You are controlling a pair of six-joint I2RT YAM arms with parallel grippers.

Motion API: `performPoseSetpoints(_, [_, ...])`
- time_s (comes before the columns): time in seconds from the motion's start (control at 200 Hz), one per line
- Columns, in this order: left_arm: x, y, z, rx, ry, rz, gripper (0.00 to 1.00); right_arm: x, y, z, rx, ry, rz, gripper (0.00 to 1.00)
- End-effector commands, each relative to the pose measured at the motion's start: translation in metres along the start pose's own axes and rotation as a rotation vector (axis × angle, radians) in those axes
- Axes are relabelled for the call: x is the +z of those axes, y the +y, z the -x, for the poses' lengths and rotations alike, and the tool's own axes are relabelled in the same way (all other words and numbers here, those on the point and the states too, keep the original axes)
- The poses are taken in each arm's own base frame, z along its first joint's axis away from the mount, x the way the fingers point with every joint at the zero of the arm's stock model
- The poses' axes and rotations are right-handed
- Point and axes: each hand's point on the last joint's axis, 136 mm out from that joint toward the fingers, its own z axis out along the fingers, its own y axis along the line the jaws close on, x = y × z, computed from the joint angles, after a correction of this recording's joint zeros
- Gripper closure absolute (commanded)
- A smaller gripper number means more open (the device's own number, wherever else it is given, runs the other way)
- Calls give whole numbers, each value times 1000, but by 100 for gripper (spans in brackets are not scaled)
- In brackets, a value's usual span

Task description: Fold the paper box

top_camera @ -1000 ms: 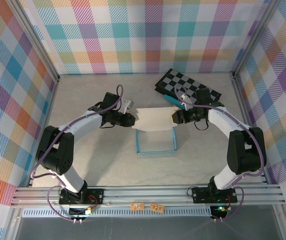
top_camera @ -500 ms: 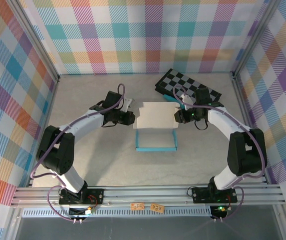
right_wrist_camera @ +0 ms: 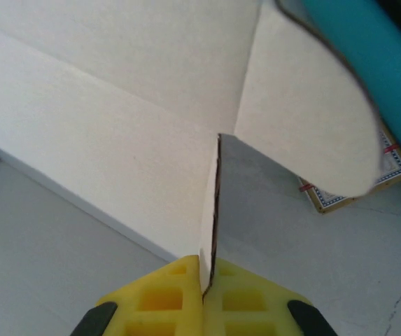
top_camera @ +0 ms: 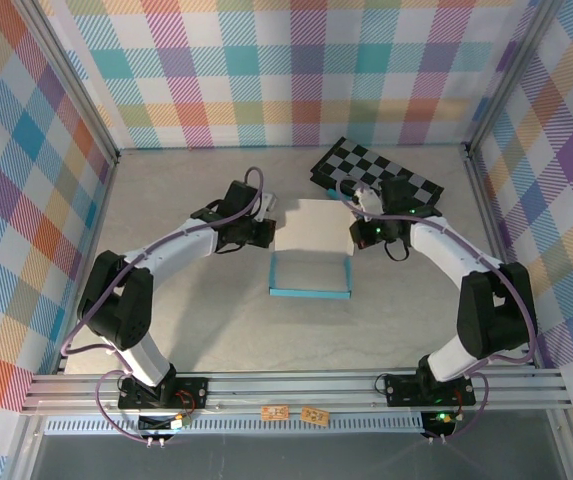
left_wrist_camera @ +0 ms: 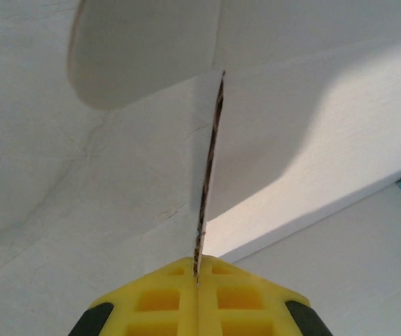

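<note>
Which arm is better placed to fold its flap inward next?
Probably left: left gripper and right gripper each clamp a paper box flap edge, but the teal tube lies close beside the right's flap.

Pinches an edge-on flap of the paper box (right_wrist_camera: 116,133) in the right claw (right_wrist_camera: 202,271); shows pale inner side, teal tube (right_wrist_camera: 375,63) top right, grey surface (right_wrist_camera: 312,280) below.

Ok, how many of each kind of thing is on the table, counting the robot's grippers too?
paper box: 1
checkerboard: 1
teal tube: 1
small flat thing with a blue-patterned edge: 1
grippers: 2, the left gripper and the right gripper, both pinching the paper box
Total: 6
</note>
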Motion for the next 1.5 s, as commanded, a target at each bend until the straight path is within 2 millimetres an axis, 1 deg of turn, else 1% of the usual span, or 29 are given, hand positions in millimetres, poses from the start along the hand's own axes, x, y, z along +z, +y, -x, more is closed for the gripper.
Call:
performPoseSetpoints(0.0, [-2, -13, 17, -39, -56, 33, 100, -4, 11, 24, 65, -97, -69, 100])
performPoseSetpoints(0.07, [-1, -9, 17, -63, -67, 89, 100, -3, 14, 30, 120, -122, -111, 100])
performPoseSetpoints(0.185, [-2, -4, 22, -107, -100, 138, 100, -2, 25, 43, 180, -185, -146, 100])
performPoseSetpoints(0.26, [-5, 0, 31, -113, -147, 157, 100, -2, 37, 59, 192, -285, -112, 100])
performPoseSetpoints(0.27, [-5, 1, 33, -113, -150, 161, 100, -1, 38, 58, 195, -287, -110, 100])
performPoseSetpoints(0.285, [-7, 0, 42, -117, -188, 155, 100, -1, 40, 61, 201, -306, -98, 100])
performPoseSetpoints(0.355, [-7, 6, 56, -149, -233, 140, 100, 2, 46, 75, 237, -357, -55, 100])
performPoseSetpoints(0.41, [-6, 12, 63, -190, -257, 116, 100, 9, 50, 80, 242, -369, -37, 100])
performPoseSetpoints(0.515, [-7, 13, 70, -207, -339, 53, 100, 21, 58, 83, 209, -408, -41, 100])
performPoseSetpoints(0.63, [-13, 19, 67, -208, -419, 31, 100, 27, 66, 80, 174, -449, -35, 100])
performPoseSetpoints(0.75, [-19, 26, 66, -216, -477, 13, 100, 26, 71, 78, 156, -488, -19, 100])
performPoseSetpoints(0.855, [-24, 31, 63, -226, -524, -17, 100, 27, 75, 71, 123, -505, -18, 100])
performPoseSetpoints(0.94, [-26, 33, 56, -227, -544, -38, 100, 27, 78, 65, 98, -517, -24, 100])
performPoseSetpoints(1.04, [-32, 33, 54, -231, -586, -67, 100, 24, 83, 59, 67, -542, -26, 100])
performPoseSetpoints(1.125, [-36, 32, 53, -231, -616, -87, 100, 20, 85, 59, 39, -572, -29, 100])
performPoseSetpoints(1.3, [-38, 33, 48, -238, -675, -115, 100, 20, 86, 59, -4, -620, -41, 100])
performPoseSetpoints(1.415, [-32, 35, 39, -244, -686, -122, 100, 26, 87, 58, -18, -621, -48, 100])
performPoseSetpoints(1.44, [-30, 36, 36, -248, -687, -123, 100, 30, 87, 54, -21, -609, -50, 100])
performPoseSetpoints(1.455, [-29, 36, 35, -250, -688, -124, 100, 27, 89, 59, -19, -634, -41, 100])
performPoseSetpoints(1.495, [-27, 37, 30, -254, -688, -126, 100, 31, 90, 57, -14, -627, -40, 100])
